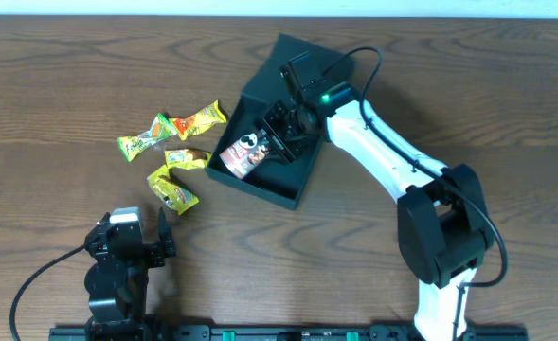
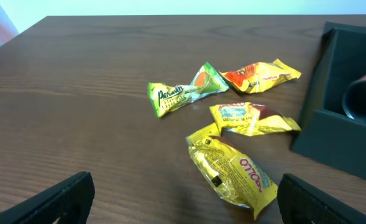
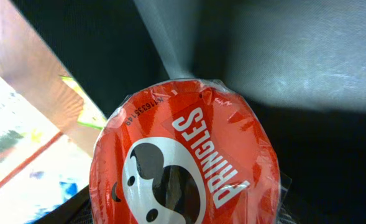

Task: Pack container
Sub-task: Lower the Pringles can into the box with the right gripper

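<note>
Can't tell if right gripper [image 1: 290, 125] jaws grip or just hover at red can [image 1: 244, 152] inside container [image 1: 302, 180], overhead centre; left gripper [image 1: 163, 242] jaws wide apart, lower left; risk: can rolling on release, crowding out snack pkts [image 1: 186, 157]

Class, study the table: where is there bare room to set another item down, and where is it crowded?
Free: bare table left of the snack packets; the far-right corner beyond the right arm; the front strip between it and the left arm. Crowded: the gap between packets and container, and the container's left end, filled by red can and right gripper.
</note>
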Robot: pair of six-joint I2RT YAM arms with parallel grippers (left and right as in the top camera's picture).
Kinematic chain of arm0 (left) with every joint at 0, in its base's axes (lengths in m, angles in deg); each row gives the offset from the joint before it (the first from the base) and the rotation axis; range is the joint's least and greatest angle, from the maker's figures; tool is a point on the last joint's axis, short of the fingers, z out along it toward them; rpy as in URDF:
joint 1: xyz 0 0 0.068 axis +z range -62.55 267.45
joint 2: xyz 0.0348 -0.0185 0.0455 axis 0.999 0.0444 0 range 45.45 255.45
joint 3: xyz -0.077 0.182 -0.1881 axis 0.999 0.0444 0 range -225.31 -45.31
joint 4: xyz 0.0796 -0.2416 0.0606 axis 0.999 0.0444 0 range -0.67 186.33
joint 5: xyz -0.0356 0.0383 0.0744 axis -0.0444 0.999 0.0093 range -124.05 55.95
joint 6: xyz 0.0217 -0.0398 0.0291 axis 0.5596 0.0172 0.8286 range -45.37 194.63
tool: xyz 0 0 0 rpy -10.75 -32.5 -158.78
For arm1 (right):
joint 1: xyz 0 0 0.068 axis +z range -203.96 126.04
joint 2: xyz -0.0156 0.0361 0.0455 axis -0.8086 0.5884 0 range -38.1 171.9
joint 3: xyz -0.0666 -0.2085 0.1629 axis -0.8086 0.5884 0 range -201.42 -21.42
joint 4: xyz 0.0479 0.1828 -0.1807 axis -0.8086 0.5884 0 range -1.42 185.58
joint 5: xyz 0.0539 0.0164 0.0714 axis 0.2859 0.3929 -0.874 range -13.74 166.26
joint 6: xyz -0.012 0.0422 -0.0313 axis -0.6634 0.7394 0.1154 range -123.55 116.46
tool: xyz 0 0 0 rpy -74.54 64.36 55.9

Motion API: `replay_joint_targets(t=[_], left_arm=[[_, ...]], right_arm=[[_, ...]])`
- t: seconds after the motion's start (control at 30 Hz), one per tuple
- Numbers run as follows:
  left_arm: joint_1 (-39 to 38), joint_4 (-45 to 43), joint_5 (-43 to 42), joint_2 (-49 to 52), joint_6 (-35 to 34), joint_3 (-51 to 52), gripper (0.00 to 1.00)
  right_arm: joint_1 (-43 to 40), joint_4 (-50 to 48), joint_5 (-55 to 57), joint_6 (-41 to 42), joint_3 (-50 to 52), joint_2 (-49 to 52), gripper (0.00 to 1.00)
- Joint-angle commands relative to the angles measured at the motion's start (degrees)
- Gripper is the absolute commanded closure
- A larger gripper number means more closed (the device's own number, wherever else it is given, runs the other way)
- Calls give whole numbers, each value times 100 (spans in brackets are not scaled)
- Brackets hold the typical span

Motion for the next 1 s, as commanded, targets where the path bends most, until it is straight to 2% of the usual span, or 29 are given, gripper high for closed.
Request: replay_joint_targets(t=[0.0, 0.43, 0.73, 0.97], left_arm=[[37, 24, 0, -33, -85, 114, 5], [37, 24, 0, -33, -85, 114, 5], [37, 24, 0, -33, -83, 114, 5], [37, 24, 0, -33, -85, 114, 5]], right_arm=[[76, -48, -114, 426, -33, -66, 43], [72, 260, -2, -291, -33, -66, 44], [20, 1191, 426, -1370, -33, -66, 46], [-9, 1676, 632, -1836, -33, -68, 48]])
